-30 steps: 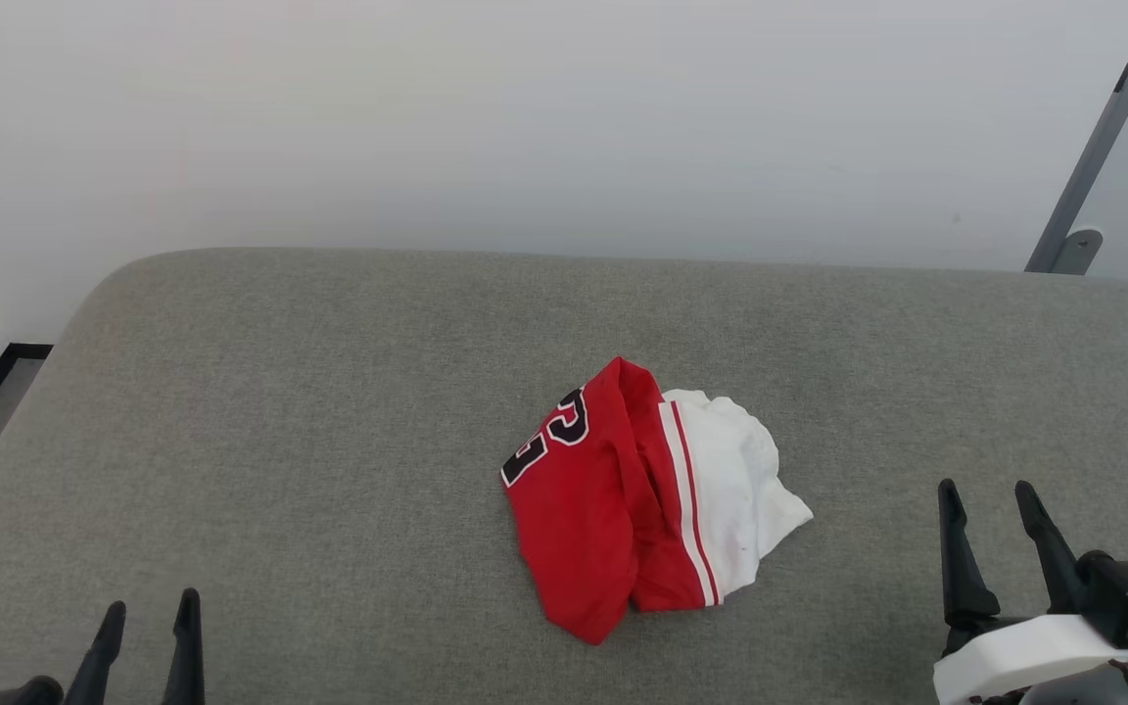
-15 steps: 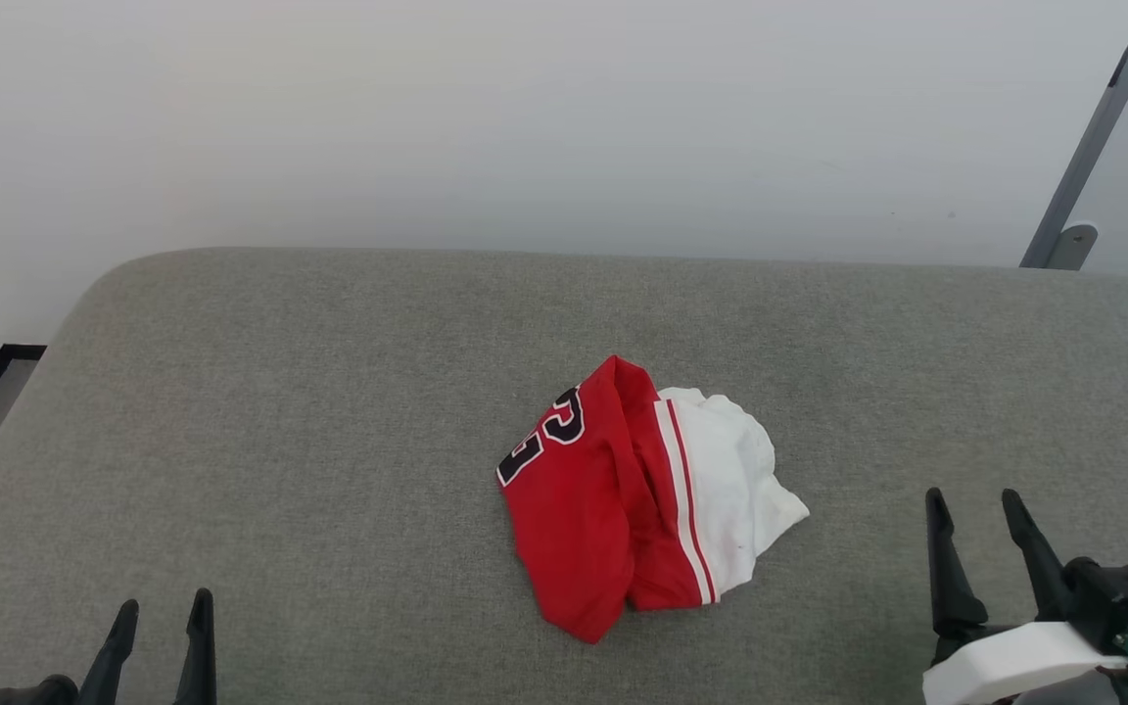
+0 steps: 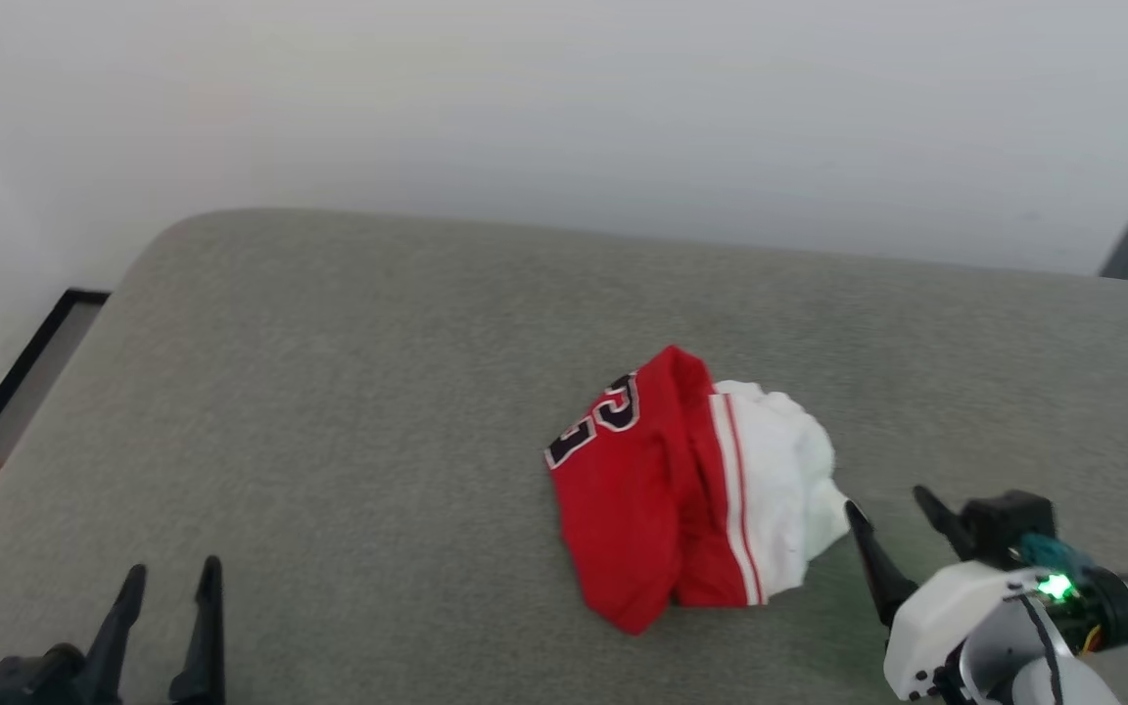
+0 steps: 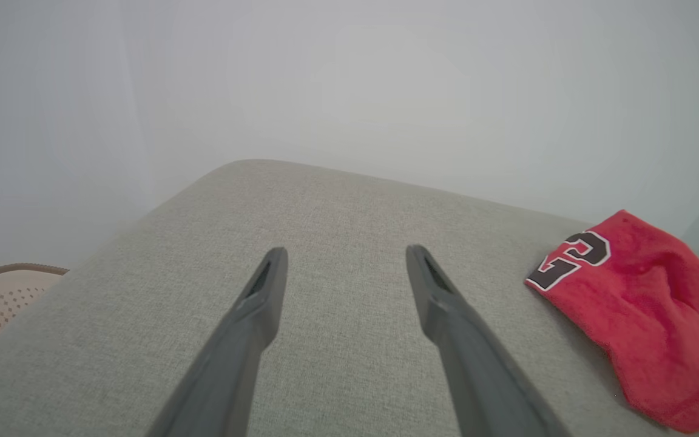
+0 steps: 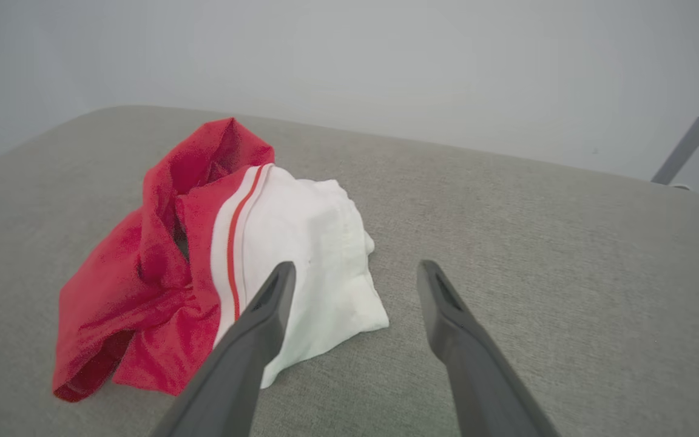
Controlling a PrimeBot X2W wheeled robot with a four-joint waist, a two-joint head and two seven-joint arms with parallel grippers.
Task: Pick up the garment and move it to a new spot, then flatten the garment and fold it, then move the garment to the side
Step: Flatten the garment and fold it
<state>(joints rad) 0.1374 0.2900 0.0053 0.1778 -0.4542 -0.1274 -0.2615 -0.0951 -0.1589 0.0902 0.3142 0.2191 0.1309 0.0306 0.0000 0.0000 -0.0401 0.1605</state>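
Red jersey cloth in a loose heap: the garment (image 3: 681,490) lies crumpled near the middle of the grey upholstered cushion (image 3: 378,392). Its white sleeve with striped trim faces the robot's right, and black white-edged numerals fold over on the left. The right claw (image 3: 885,499), spread and empty, hovers just beside the sleeve. The left claw (image 3: 173,567), likewise spread, sits well apart.

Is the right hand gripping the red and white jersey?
No, the right hand is open, its two fingers spread apart beside the jersey with no cloth clamped between them.
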